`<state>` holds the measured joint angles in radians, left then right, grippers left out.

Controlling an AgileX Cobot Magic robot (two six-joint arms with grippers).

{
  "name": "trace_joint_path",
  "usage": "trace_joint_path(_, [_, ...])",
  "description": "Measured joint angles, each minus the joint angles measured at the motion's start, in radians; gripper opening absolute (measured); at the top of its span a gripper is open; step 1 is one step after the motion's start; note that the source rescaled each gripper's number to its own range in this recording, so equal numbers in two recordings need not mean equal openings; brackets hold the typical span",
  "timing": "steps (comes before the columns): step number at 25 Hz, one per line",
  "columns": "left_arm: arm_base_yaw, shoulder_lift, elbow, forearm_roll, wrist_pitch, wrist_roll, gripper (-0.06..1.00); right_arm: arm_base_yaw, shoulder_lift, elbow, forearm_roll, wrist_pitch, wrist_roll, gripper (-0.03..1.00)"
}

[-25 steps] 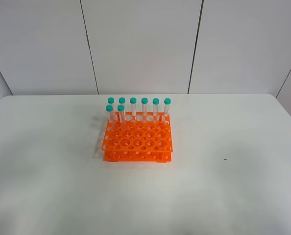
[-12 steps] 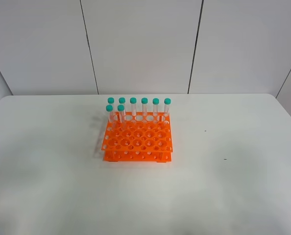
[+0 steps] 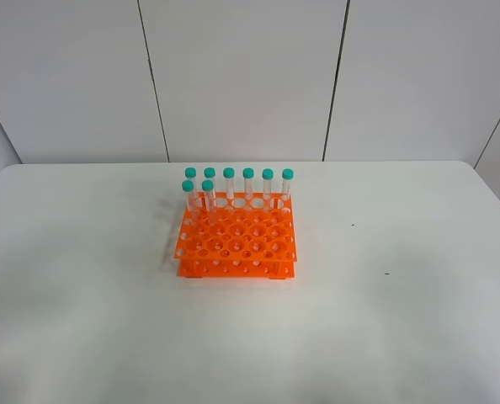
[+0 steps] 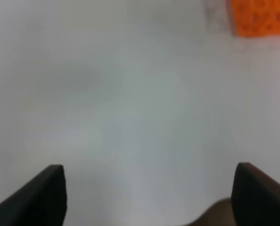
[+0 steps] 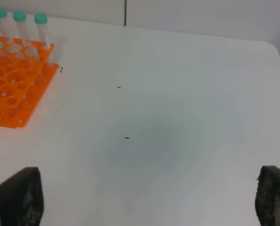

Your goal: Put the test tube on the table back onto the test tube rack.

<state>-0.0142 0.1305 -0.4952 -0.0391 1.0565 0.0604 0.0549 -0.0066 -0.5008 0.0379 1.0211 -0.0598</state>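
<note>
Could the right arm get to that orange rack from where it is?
Probably yes. Its wrist view shows only bare table between the open right gripper and the rack, nothing in between.

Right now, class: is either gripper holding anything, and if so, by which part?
Nothing is held. The left gripper and right gripper both stand open over the bare white table, with nothing between the fingers.

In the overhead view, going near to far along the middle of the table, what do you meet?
Bare table → front edge of the orange rack → its empty holes → two tubes in the second-to-last row → the back row of six green-capped tubes → the wall.
</note>
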Motion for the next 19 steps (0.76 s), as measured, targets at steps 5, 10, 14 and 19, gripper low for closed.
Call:
trace_joint_path(5, [0.000, -0.132, 0.000, 0.000, 0.002, 0.000, 0.99, 0.000, 0.000, 0.000, 0.000, 0.000, 0.000, 1.00])
trace_joint_path(10, [0.000, -0.132, 0.000, -0.001, 0.002, 0.000, 0.99, 0.000, 0.000, 0.000, 0.000, 0.000, 0.000, 1.00])
trace_joint_path(14, [0.000, -0.132, 0.000, -0.001, 0.002, 0.000, 0.99, 0.000, 0.000, 0.000, 0.000, 0.000, 0.000, 1.00])
trace_joint_path(19, [0.000, -0.132, 0.000, -0.001, 0.002, 0.000, 0.99, 0.000, 0.000, 0.000, 0.000, 0.000, 0.000, 1.00])
